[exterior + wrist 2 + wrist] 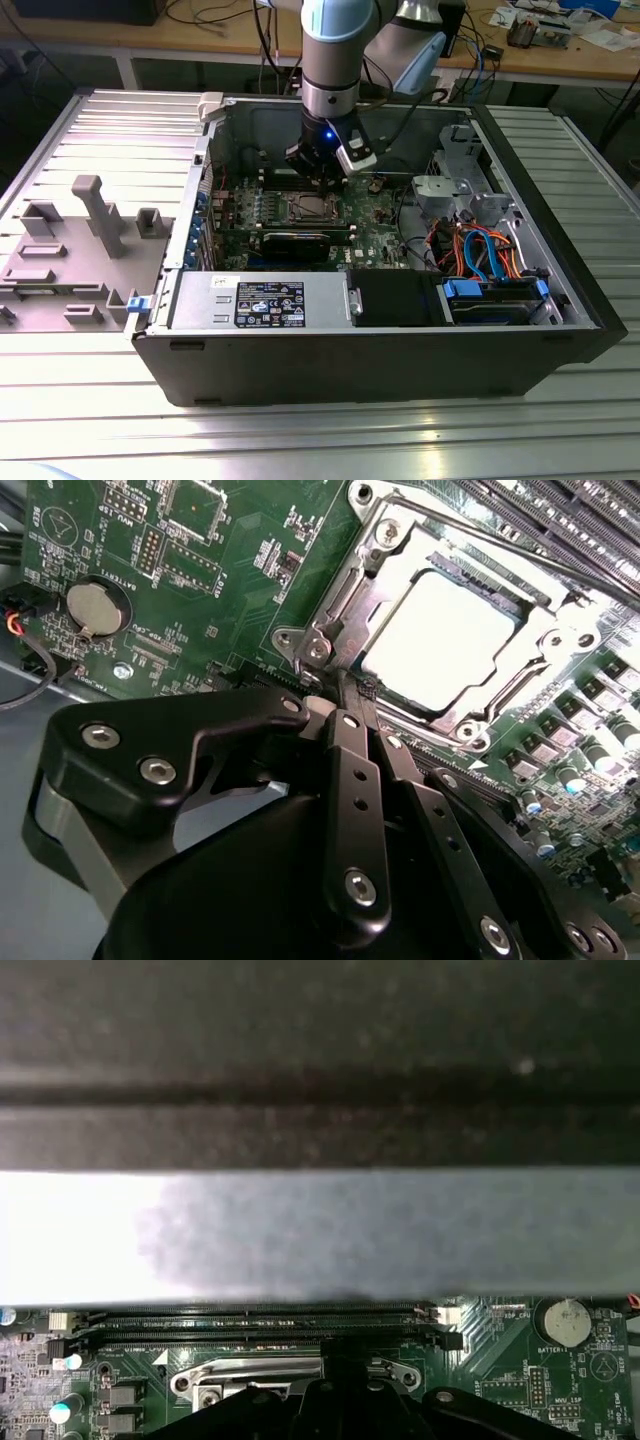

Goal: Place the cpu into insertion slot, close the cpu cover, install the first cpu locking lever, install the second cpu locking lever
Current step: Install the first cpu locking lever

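From the exterior view's left, I see grey moulded fixtures (90,215) on the ribbed metal table (300,440), then an open computer case (380,350). My gripper (318,172) reaches down inside it, at the far edge of the insertion slot (311,208) on the green circuit board (375,225). In the second wrist view the fingers (352,780) are pressed together, tips at the socket's corner. The cpu (445,630) lies seated, framed by the cpu cover (395,555) lowered around it.
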Available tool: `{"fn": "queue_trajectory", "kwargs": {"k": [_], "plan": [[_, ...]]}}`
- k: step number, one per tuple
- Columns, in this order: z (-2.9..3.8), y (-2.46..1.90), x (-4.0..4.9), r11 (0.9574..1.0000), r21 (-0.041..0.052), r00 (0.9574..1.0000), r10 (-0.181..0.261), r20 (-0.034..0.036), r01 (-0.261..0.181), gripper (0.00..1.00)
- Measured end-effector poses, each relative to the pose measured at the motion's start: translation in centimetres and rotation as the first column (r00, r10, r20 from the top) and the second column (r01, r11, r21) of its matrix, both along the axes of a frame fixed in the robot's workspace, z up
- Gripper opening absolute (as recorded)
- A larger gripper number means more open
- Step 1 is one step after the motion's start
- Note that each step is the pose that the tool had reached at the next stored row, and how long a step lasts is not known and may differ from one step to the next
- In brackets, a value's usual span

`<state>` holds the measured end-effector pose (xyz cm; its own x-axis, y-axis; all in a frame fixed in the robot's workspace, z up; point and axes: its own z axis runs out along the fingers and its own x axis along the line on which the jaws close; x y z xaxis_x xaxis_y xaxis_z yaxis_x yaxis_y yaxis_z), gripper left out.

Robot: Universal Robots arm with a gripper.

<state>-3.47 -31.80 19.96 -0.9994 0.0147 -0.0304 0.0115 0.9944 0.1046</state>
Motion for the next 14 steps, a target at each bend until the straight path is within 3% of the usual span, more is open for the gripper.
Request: {"fn": "queue_trajectory", "kwargs": {"k": [3, 4, 11, 14], "plan": [[-0.05, 0.02, 0.01, 0.9996, 0.0265, 1.0000, 0.000, 0.0007, 0.000, 0.11], [-0.03, 0.01, 0.00, 0.9995, 0.0311, 1.0000, 0.000, 0.0003, 0.000, 0.11], [0.82, 0.02, 0.00, 0.9994, 0.0333, 1.0000, 0.000, 0.0003, 0.000, 0.11], [0.84, 0.00, 0.00, 0.9995, 0.0330, 1.0000, 0.000, 0.0002, 0.000, 0.11]]}}
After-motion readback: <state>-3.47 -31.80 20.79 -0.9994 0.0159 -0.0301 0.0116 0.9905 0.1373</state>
